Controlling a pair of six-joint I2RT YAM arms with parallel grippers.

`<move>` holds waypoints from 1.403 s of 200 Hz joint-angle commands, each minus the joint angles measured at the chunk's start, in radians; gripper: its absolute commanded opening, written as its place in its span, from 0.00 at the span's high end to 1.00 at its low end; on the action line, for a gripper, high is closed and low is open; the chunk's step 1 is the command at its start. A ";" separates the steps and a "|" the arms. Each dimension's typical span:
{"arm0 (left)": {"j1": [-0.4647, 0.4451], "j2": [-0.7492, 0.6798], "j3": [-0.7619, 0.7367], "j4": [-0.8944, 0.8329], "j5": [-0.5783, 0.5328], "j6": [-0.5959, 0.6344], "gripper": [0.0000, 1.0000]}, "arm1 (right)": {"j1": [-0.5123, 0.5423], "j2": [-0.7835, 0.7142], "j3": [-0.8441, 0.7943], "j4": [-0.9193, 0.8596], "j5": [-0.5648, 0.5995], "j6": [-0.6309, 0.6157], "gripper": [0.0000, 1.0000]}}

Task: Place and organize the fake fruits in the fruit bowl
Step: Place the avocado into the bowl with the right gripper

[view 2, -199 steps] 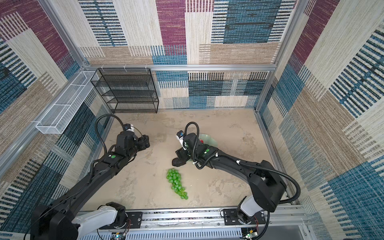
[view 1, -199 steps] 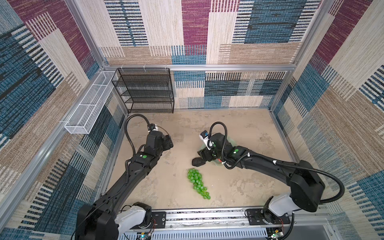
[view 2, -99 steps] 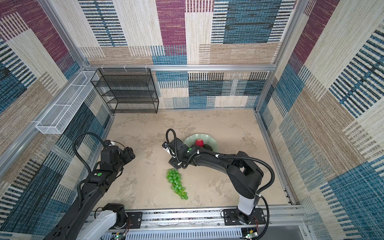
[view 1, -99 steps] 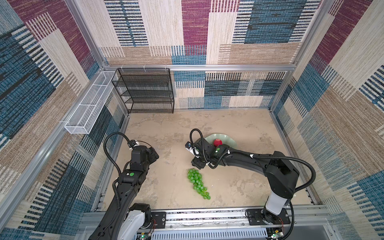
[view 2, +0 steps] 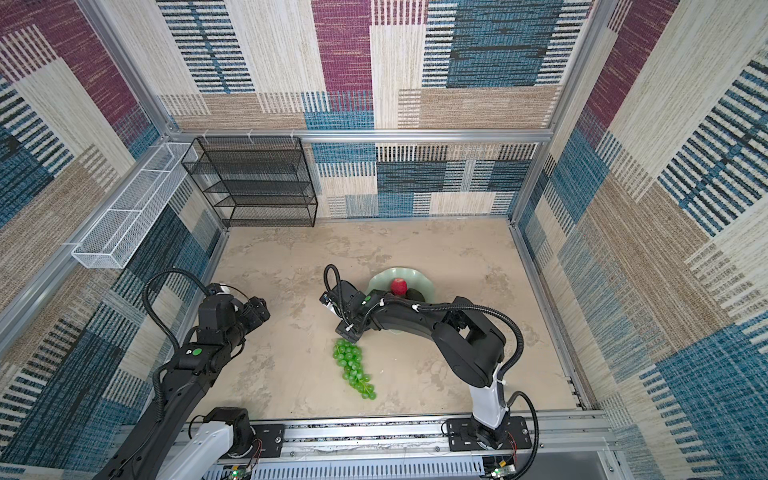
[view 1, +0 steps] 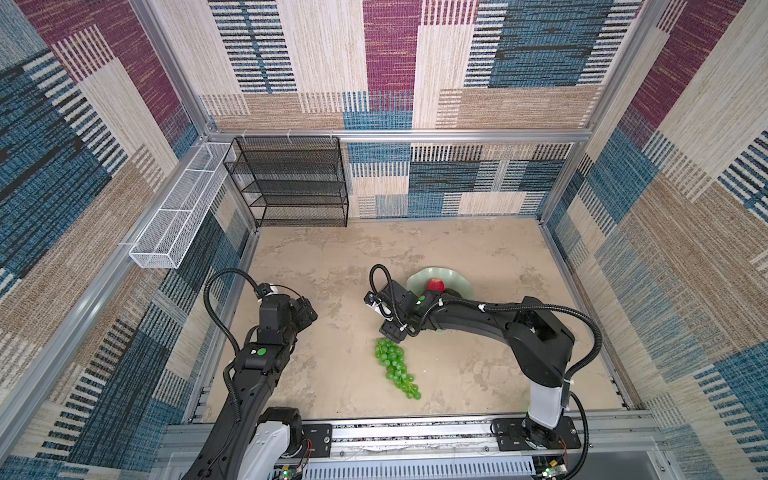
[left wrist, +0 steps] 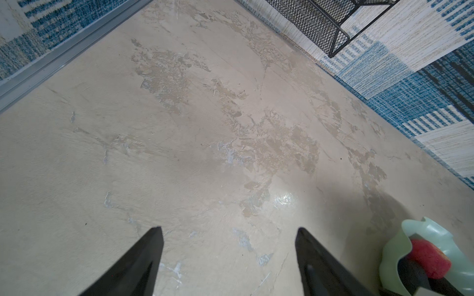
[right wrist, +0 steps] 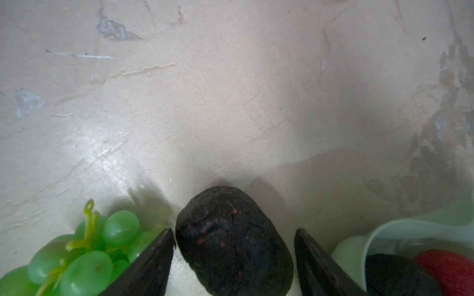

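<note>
Centre of the desk [view 1: 316, 257], lower middle of both top views: the right gripper [view 1: 392, 330] is down low, between the grape bunch [view 1: 395, 368] and the fruit bowl [view 1: 459, 277].

Right wrist view:
- The loose avocado [right wrist: 230, 241], dark and rough-skinned, lies on the desk between the jaws.
- The jaws are partly open and straddle it. One pad is at the skin, and a thin gap shows by the other.
- I read this as not a settled grip yet.
- The grapes are just beside one finger, at the lower left of the frame. The bowl rim is at the lower right.

Left gripper [left wrist: 229, 228]:
- The jaws are wide apart with nothing in them, over bare desk.
- In the top views it sits at the left of the frame, well apart from all the fruit.

Seen in the bowl:
- One red apple [view 2: 399, 286].
- The avocado in the bowl [view 2: 415, 296], just beside the apple.
- The right arm crosses the near side of the bowl, so I cannot tell whether more lies under it.

Progress, as a judgement:
- At least two fruits are in the bowl.
- Two are plainly still out: the loose avocado, now being addressed, and the grape bunch, untouched on the desk.
- No other apple or avocado shows on the open desk.
- The grapes look like the last and most awkward piece. The bunch is long and floppy and will need draping in beside the rest.
</note>
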 commanded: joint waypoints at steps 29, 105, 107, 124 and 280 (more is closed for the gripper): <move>0.009 -0.005 0.001 0.017 0.023 -0.016 0.16 | 0.002 0.046 0.044 0.010 0.001 0.004 0.41; 0.014 -0.003 0.006 0.020 0.039 -0.026 0.16 | -0.001 0.017 0.167 0.068 -0.021 0.086 0.61; 0.014 -0.003 0.006 0.019 0.040 -0.026 0.16 | -0.001 0.013 0.170 0.069 -0.021 0.091 0.62; 0.016 -0.004 0.007 0.019 0.044 -0.026 0.16 | -0.014 -0.041 0.179 0.080 -0.013 0.132 0.63; 0.018 0.022 0.017 0.018 0.132 -0.058 0.16 | -0.173 -0.322 -0.258 0.183 -0.060 0.292 0.62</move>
